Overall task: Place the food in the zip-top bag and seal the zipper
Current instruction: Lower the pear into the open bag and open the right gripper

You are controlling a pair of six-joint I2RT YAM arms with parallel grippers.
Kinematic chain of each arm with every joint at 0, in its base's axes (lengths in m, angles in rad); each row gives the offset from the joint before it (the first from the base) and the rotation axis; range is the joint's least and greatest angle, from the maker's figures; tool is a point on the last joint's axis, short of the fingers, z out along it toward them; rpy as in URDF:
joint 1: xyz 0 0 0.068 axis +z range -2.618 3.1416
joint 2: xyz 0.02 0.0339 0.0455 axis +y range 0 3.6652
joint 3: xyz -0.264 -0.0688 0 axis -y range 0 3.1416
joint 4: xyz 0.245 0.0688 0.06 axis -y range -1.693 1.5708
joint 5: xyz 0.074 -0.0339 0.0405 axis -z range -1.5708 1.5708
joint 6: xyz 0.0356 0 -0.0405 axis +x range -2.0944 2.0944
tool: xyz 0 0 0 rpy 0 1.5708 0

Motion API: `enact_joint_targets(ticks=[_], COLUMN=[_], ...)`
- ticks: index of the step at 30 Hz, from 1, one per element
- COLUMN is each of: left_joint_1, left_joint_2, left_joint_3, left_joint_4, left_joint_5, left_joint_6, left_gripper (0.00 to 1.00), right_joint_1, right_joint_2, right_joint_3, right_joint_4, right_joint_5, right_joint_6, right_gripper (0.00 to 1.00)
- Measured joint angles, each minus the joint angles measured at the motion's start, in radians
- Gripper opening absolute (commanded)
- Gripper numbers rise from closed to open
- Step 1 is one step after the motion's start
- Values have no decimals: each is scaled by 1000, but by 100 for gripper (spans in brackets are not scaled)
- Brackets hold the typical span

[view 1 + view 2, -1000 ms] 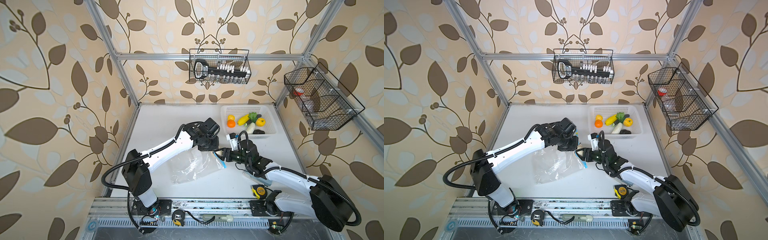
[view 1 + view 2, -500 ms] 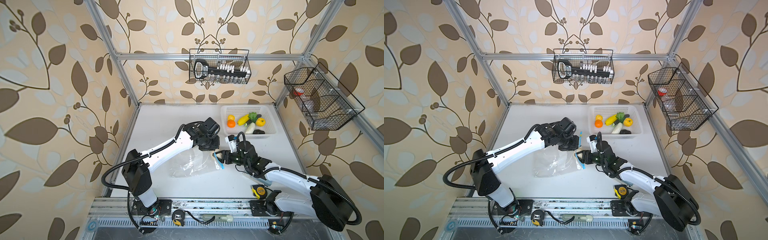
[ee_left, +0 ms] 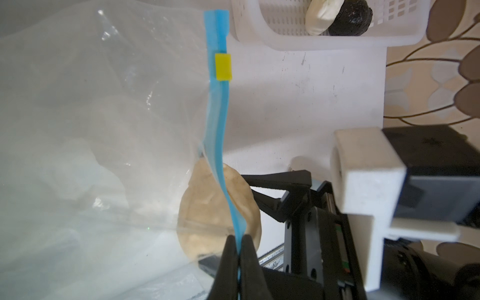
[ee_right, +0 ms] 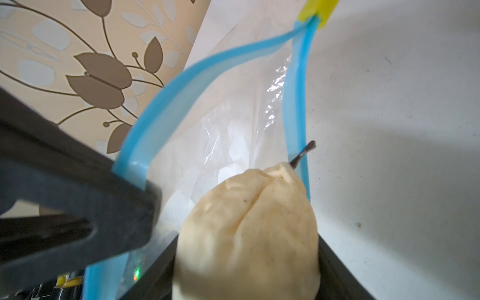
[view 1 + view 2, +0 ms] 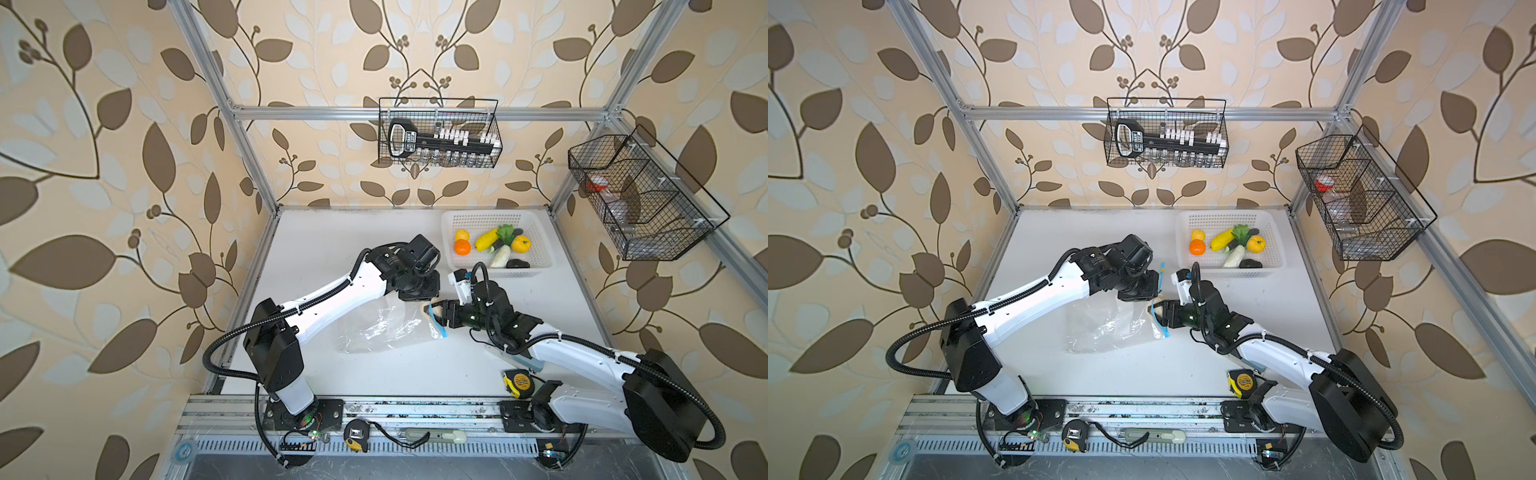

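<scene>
Bag-mouth stage, mid-table: the zip-top bag (image 5: 380, 328) lies crinkled on the white table (image 5: 332, 241), about midway between the left and right edges, with its mouth turned toward the right edge. Your left gripper (image 3: 237, 250) is pinched tight on the upper lip of the blue zipper (image 3: 217, 124) and holds it up off the lower lip, so the mouth gapes. The right wrist view shows the two lips apart, joining at the yellow slider (image 4: 318, 11) at the strip's end. Your right gripper (image 5: 445, 314) is closed around a beige pear (image 4: 246, 233), with a finger on each side of it. You have the pear right at the mouth, stem end in between the two zipper lips and fat end outside the bag on the right-edge side. In the left wrist view the raised lip crosses in front of the pear. The stem tip sits just beside the lower lip; I can't tell whether it touches. The other toy food (image 5: 486, 240) sits in the white basket (image 5: 544, 241) at the far right corner of the table: orange, yellow, leafy green, pale and dark pieces, bunched together. A tape measure (image 5: 518, 382) lies at the front edge toward the right corner, beside your right arm's base.
</scene>
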Motion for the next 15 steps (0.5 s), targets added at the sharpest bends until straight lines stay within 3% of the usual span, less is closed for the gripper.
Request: enact_joint_targets(ticks=[10, 15], left_joint_1=[0, 0], left_joint_2=[0, 0], left_joint_3=[-17, -17], left_joint_4=[20, 34], left_joint_5=[20, 21], left_joint_6=[-9, -9], left_gripper=[0, 0], right_joint_1=[14, 15], right_joint_2=[-3, -8], right_joint_3=[7, 16], right_joint_4=[-33, -46], right_joint_5=[23, 30], right_joint_6=[-16, -18], right_gripper=[83, 84])
